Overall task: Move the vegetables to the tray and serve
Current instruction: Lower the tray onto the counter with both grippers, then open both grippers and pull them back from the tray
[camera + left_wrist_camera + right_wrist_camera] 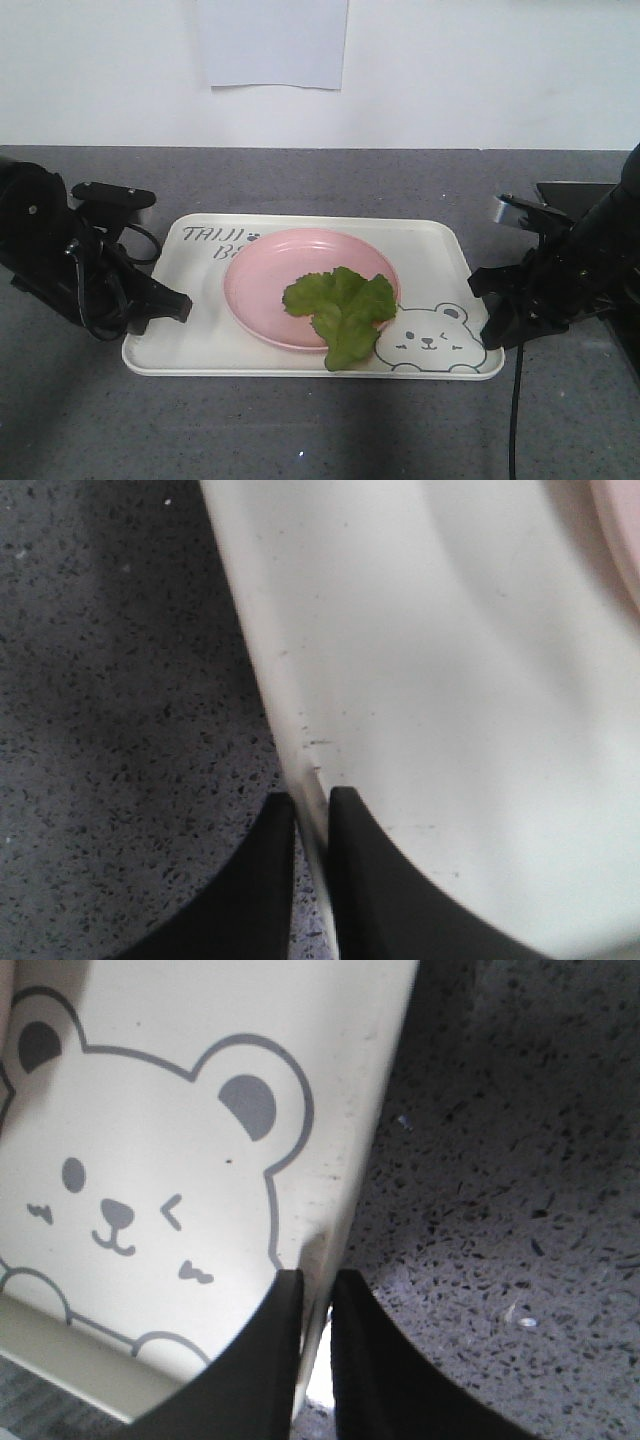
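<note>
Lettuce (342, 310) lies on the pink plate (262, 278), its lower tip hanging over the rim onto the tray (440, 250); the tray sits on the grey counter (300, 430). In the front view, the left gripper (170, 305) meets the tray's left edge and the right gripper (492, 325) its right edge. Left wrist view: both fingers (360, 880) are nearly closed, pinching the tray's rim. Right wrist view: the fingers (255, 1360) clamp the rim beside the winking bear (120, 1200).
</note>
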`<state>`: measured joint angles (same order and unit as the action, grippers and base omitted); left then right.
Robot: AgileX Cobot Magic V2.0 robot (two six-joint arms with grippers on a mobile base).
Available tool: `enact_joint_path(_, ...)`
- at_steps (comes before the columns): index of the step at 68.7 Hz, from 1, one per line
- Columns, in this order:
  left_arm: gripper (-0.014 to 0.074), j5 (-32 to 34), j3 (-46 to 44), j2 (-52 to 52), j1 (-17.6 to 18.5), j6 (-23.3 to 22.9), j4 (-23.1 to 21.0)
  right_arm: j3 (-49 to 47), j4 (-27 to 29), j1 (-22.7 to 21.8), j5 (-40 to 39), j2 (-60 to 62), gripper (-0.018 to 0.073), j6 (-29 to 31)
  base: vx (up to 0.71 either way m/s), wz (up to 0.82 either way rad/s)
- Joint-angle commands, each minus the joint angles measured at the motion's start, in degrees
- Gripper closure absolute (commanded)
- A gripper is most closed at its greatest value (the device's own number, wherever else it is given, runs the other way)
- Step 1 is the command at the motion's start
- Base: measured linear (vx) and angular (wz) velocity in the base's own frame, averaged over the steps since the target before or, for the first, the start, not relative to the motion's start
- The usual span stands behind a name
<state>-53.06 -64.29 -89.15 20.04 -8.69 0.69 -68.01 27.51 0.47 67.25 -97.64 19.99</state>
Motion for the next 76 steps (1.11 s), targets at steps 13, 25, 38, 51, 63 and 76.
enact_joint_path(13,0.0391,1.8,-1.7,2.1,0.3,1.4,1.4,-1.4,0.5,0.2,5.8,2.0,0.0352,2.1,0.00,0.00)
enact_joint_path(25,0.0247,1.3,-1.7,2.1,0.3,1.4,1.4,-1.4,0.2,0.2,5.6,2.0,0.0252,2.4,0.00,0.00)
enact_joint_path(38,0.0216,1.2,-1.7,2.7,0.3,1.5,3.2,-1.6,-0.2,0.2,5.8,2.5,0.0238,3.2,0.00,0.00)
enact_joint_path(51,0.0216,0.1,-1.8,6.6,0.3,1.7,3.5,-1.6,-1.5,0.2,5.4,8.0,0.0256,3.2,0.00,0.00)
enact_joint_path(63,0.0216,-2.5,-1.7,12.9,0.3,5.4,1.7,-1.6,-4.3,0.2,4.5,15.7,0.0293,2.1,0.00,0.00)
enact_joint_path(76,0.0216,-4.0,-1.6,18.4,0.3,16.4,-7.9,-1.4,-6.0,0.2,3.9,25.2,0.0306,0.3,0.00,0.00)
